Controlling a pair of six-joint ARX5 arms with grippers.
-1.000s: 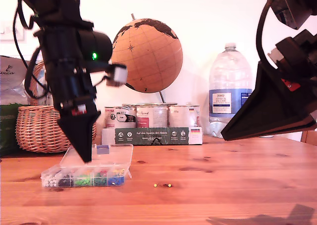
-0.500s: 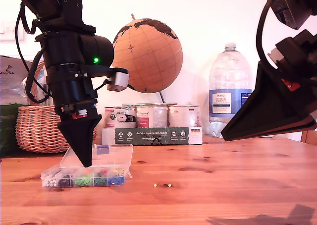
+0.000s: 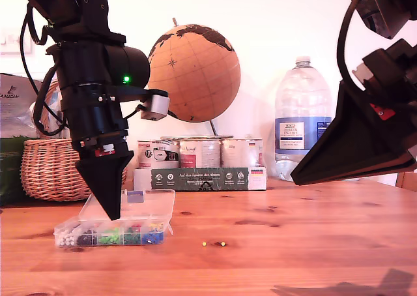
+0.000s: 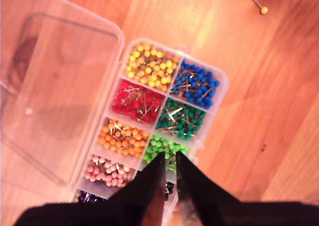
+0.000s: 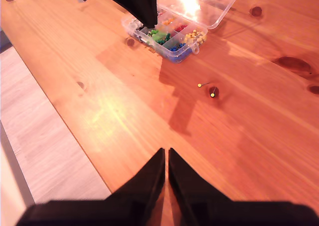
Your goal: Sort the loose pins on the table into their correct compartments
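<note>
Two loose yellow-headed pins (image 3: 213, 244) lying on bare tabletop (image 3: 293, 244) beside the organizer box (image 3: 111, 234): light, tiny, slippery, best pinched at the head; first tool (image 4: 168, 172) and second tool (image 5: 165, 162) nearly closed, empty.

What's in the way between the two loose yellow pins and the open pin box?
Nothing visible. The two yellow pins lie on bare table, to the exterior view's right of the organizer box. Its lid is folded back, so the compartments are open. My first hand hangs over the box itself.
</note>
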